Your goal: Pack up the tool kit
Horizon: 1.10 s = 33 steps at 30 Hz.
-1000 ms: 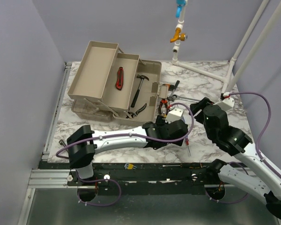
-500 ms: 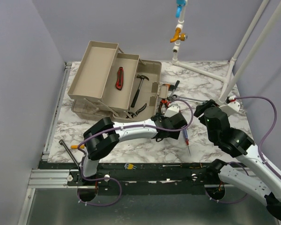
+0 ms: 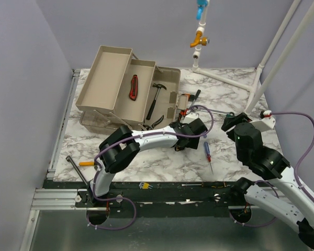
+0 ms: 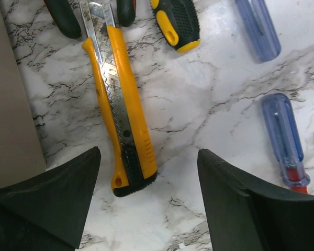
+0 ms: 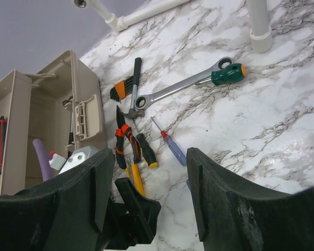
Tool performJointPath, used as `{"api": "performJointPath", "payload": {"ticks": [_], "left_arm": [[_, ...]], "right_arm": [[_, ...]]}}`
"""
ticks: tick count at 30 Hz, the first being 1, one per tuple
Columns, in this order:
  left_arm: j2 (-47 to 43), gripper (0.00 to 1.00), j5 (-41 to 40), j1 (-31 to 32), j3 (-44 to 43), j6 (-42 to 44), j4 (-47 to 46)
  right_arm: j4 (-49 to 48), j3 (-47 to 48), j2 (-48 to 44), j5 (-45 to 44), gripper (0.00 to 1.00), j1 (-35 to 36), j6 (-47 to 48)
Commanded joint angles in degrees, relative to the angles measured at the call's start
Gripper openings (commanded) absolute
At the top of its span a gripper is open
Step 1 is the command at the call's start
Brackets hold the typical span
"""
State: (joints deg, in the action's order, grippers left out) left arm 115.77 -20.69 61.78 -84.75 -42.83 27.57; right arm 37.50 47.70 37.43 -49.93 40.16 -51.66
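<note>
Grey-veined white marble desk [image 3: 162,167] carries everything.

Large toolbox of translucent grey-brown plastic with beige cantilever trays [image 3: 91,121]: far left of desk, open, trays fanned out in steps toward the left rear.
- outermost tray: looks bare
- middle tray: red utility knife [image 3: 133,87]
- lower compartment: black-headed hammer [image 3: 155,99] and, at the near end, dark-handled pliers [image 3: 156,123]

Progress (judgement): partly packed. Three pieces are in and more than that lie out, and the trays are not yet folded shut.

Left tool [image 4: 146,172]: fingers apart, nothing between them. It hovers just over the yellow snap-blade utility knife [image 4: 120,104], which lies flat on the desk just beside the box's right wall. The knife looks like the next pick, and the fingers would have to straddle its narrow body.

Right tool [image 5: 149,178]: fingers apart, empty, above the right side of the desk and well apart from any piece.

Loose on the desk, right of the box:
- chrome ratchet wrench, with a green-handled screwdriver beside it
- red-and-black pliers [image 5: 123,140]
- black-and-yellow handled driver [image 4: 175,21]
- blue clear-handled screwdriver [image 4: 282,141], with a second like it just beyond
- folding hex key set with orange band [image 5: 120,90]

Orange-handled piece [image 3: 86,163] lies near the left near edge; kind cannot be told
</note>
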Motion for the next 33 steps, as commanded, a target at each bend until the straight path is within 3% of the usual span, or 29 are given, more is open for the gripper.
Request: {"api": "performJointPath", "payload": {"ticks": [1,13,17,21,23,33], "left_arm": [[1.6,0.73,1.9,-0.9,-0.9,-0.3,3.1],[5.7,0.59,3.3,-1.1,0.2,-1.1,4.4],[5.3,0.41,3.0,-0.9,1.1,-0.6,3.1],[4.0,0.09,1.6,0.3,-0.1,2.0,3.7],[3.1,0.01,2.1,1.0,-1.6,3.4,5.5],[-12.4,0.0,8.9,2.4,0.5,7.8,10.1]], "right_arm": [[1.4,-0.7,-1.0,-2.7,0.64,0.1,-1.2],[0.7,-1.1,-2.1,-2.3,0.63,0.2,-0.8],[0.6,-1.1,-2.2,-2.4,0.63,0.2,-0.7],[0.6,-1.1,-2.4,-2.4,0.63,0.2,-0.7],[0.7,-1.0,-2.5,-2.6,0.63,0.1,-0.8],[0.9,-1.6,-3.8,-3.2,0.63,0.2,-1.2]]}}
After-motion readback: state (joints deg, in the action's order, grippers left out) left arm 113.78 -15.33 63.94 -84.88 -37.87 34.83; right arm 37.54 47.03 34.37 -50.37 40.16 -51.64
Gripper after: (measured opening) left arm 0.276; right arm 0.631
